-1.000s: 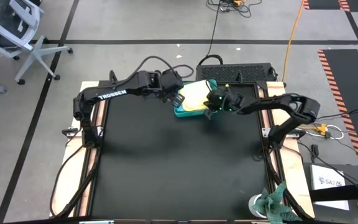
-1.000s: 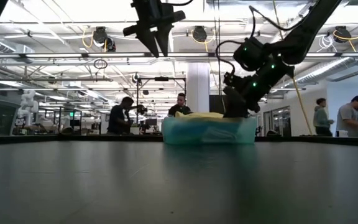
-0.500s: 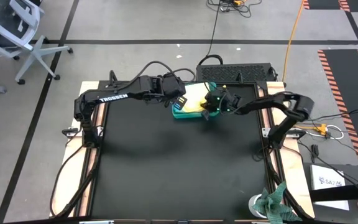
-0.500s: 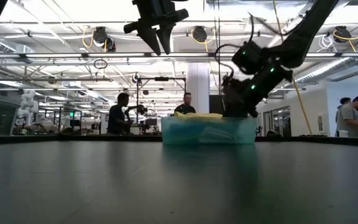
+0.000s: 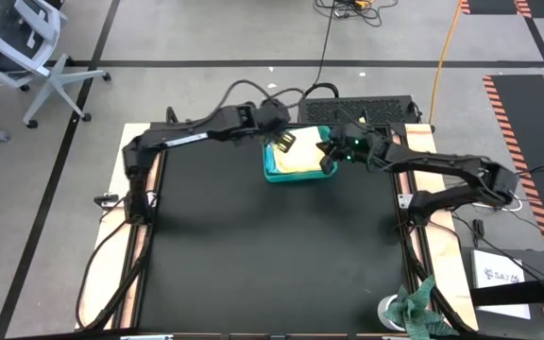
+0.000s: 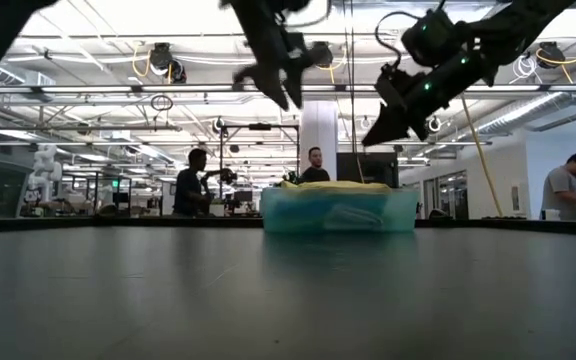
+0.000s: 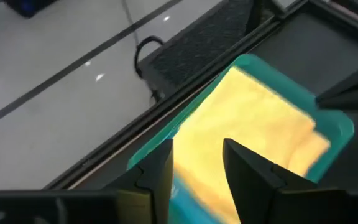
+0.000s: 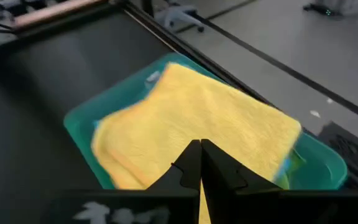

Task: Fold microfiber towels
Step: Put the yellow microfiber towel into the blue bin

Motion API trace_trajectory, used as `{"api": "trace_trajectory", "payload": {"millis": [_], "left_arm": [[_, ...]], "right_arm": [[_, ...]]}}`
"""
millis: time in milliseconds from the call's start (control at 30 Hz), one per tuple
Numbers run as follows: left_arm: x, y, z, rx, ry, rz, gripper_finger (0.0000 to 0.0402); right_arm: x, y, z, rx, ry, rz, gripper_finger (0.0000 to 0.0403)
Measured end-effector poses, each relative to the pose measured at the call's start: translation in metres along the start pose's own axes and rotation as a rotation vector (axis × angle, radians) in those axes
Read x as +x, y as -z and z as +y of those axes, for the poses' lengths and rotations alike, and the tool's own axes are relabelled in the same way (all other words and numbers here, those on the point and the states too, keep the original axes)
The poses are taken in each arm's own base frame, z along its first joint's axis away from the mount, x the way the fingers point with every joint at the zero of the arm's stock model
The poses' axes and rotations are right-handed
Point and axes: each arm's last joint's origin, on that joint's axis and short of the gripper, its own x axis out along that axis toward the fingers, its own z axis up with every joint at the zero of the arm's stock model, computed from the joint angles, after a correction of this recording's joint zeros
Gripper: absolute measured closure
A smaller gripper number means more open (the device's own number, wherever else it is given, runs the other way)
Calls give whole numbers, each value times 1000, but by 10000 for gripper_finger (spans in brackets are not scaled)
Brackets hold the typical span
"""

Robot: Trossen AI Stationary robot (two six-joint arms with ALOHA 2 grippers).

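Yellow towel (image 5: pixel 300 156) lies folded in the teal tray (image 5: pixel 270 173) at the table's far edge, directly below both claws. My left claw (image 5: pixel 284 144), fingers apart and empty, hovers nearer its left end; right claw (image 5: pixel 327 156) pinched shut, empty. Long axis probably runs left-right along the tray

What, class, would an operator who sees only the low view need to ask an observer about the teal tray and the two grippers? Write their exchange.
Operator: What lies in the teal tray?
Observer: A yellow towel, filling most of it.
Operator: Is the left gripper gripping anything?
Observer: No, its fingers stand apart, empty, above the towel.
Operator: And the right gripper?
Observer: Shut and empty, above the towel.
Operator: Anything else on the table?
Observer: A mottled green rag at the near right corner.
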Motion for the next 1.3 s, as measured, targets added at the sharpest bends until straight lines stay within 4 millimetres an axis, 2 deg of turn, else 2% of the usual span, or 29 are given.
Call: {"api": "trace_trajectory", "payload": {"millis": [167,333,433,733,933,1067,1133,1300], "left_arm": [[60,12,-11,31,-16,51,301],[106,30,-18,38,34,145,360],[125,39,-21,32,56,186,393],[163,64,-21,22,44,307,398],[165,67,-24,28,41,307,399],[163,67,-23,35,33,311,393],[155,62,-22,36,28,298,391],[120,40,-17,63,40,219,398]], "right_arm": [[17,11,-8,14,29,64,403],[38,21,-14,43,44,90,403],[51,29,-16,72,35,113,403],[78,56,-19,120,21,211,403],[89,69,-21,119,26,256,403],[88,65,-20,115,5,232,403],[84,60,-19,118,-11,211,403],[63,36,-15,85,-62,122,403]]}}
